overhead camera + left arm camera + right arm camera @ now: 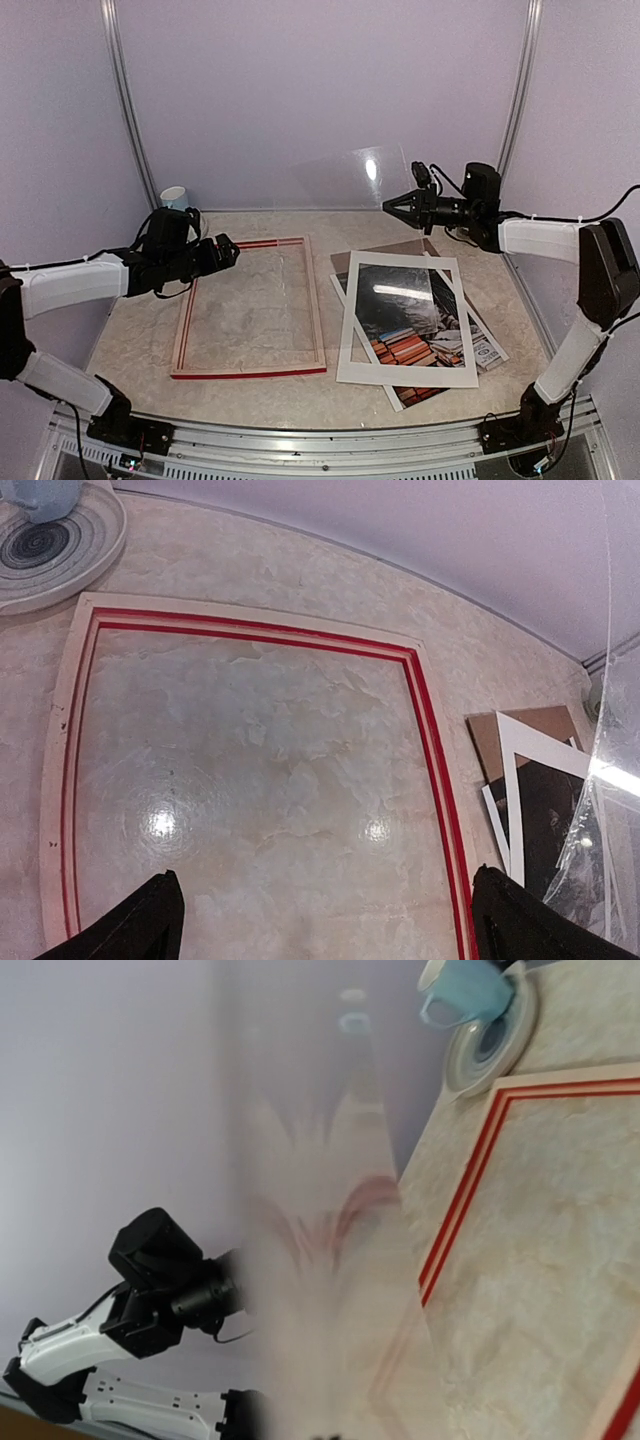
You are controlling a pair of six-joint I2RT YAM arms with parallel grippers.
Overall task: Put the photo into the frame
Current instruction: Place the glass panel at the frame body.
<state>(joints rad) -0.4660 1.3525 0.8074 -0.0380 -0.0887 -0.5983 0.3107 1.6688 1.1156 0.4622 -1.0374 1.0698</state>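
The frame [248, 371] lies flat on the table [140, 320], on the left side. Nothing is inside it, so the table shows through the middle. It is pale wood on top with red lines along the inside.

The photo [405, 330] lies on the right side of the table, well apart from the frame. A white mat [347, 330] lies on top of it, a bit crooked. The dark picture shows through the hole in the mat, and one corner sticks out at the near edge. A brown board [385, 250] peeks out from under them at the back.

The left gripper [225, 250] hangs over the far left corner of the frame. Its two fingers [150, 925] are wide apart and hold nothing.

The right gripper [392, 205] is up in the air above the far right of the table. Its fingers are pressed together on the edge of a clear sheet [335, 185]. The sheet is up off the table and has a bright shine on it.

A blue cup [173, 197] sits on a saucer [60, 550] just behind the frame's far left corner.
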